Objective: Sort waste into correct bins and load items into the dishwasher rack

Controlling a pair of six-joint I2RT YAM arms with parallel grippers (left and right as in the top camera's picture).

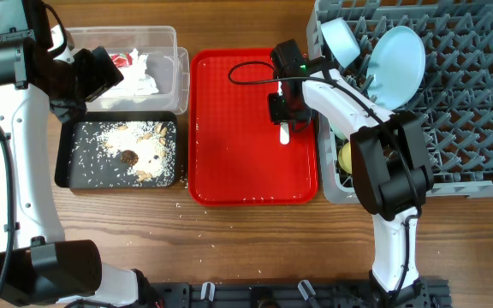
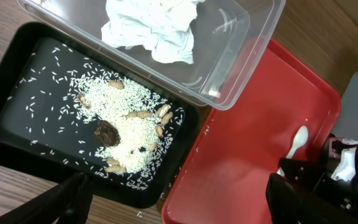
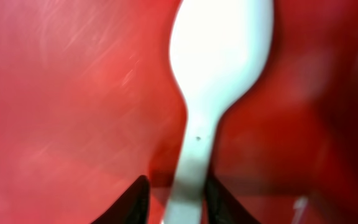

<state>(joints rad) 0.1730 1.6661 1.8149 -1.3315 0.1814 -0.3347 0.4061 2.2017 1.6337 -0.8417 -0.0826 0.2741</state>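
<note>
A white plastic spoon [image 1: 285, 134] lies on the red tray [image 1: 229, 171] near its right edge, and shows in the left wrist view [image 2: 297, 142]. My right gripper [image 1: 282, 109] is low over the tray, its fingers [image 3: 176, 186] closing on either side of the spoon's handle [image 3: 219, 56]. My left gripper [image 1: 101, 73] hovers open and empty [image 2: 179, 205] over the bins. The clear bin [image 1: 169, 38] holds crumpled white paper [image 2: 154, 28]. The black bin [image 1: 67, 162] holds rice and nuts [image 2: 126, 127]. The grey dishwasher rack [image 1: 469, 103] holds a pale blue plate [image 1: 400, 60] and a bowl [image 1: 341, 38].
A yellowish object [image 1: 346, 156] sits in the rack's front left compartment. A black cable [image 1: 246, 68] loops over the tray's far part. A few rice grains lie on the wooden table [image 1: 187, 248] in front of the black bin.
</note>
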